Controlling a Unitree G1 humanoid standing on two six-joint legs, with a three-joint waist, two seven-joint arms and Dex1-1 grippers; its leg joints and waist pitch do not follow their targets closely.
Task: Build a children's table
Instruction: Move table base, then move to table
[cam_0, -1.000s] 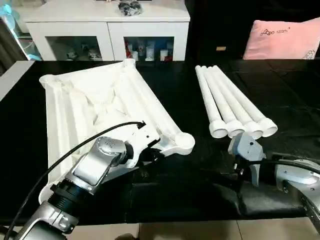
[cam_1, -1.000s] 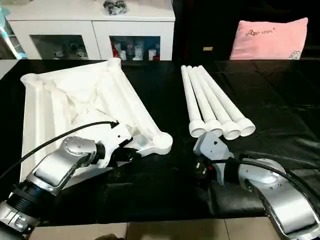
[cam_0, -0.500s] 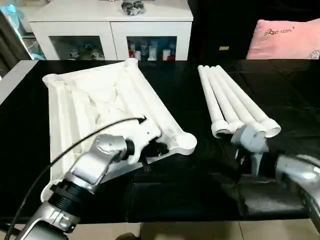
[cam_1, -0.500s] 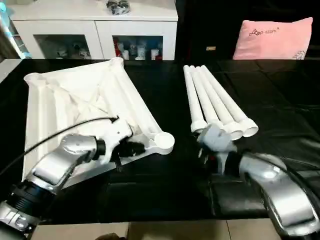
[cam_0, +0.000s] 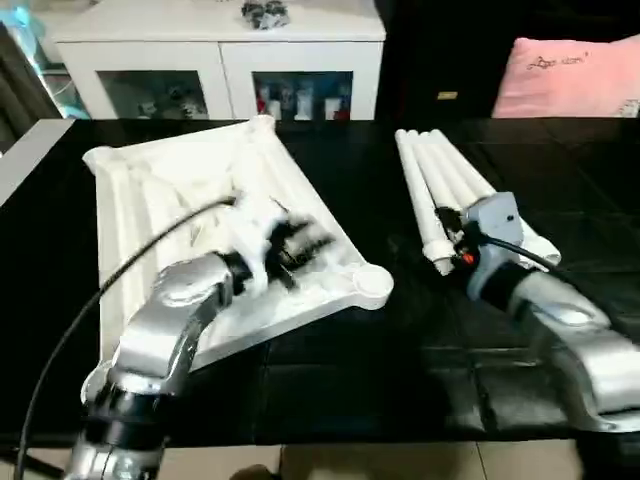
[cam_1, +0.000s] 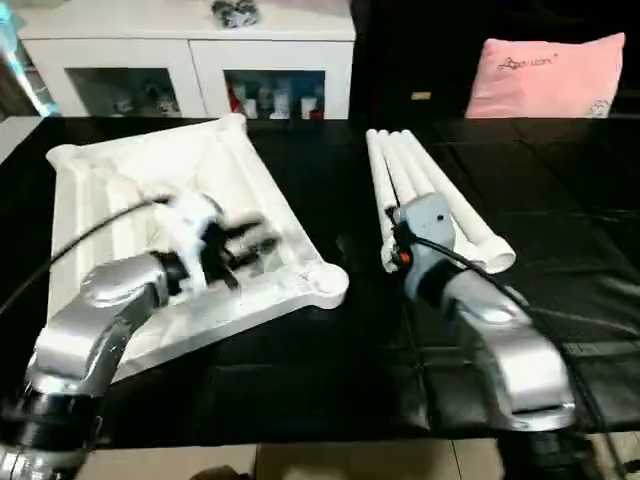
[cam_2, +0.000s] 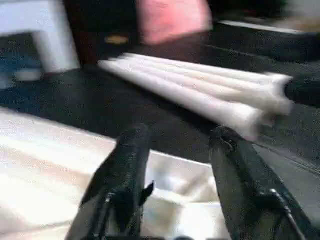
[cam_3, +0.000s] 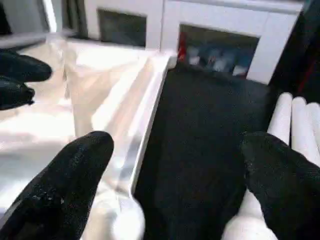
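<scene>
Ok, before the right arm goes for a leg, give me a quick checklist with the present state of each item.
1. Tabletop lies ribbed side up, corner socket exposed: ok.
2. Four legs lie side by side, apart from the tabletop: ok.
3. Right gripper wide open, nothing between the fingers: ok.
4. Right gripper lined up on one leg: cannot tell; the wrist view shows it by the legs' wide ends, spanning bare table.
5. Left gripper empty: ok; fingers parted, over the tabletop's edge.
6. Left gripper touching the tabletop: cannot tell.
</scene>
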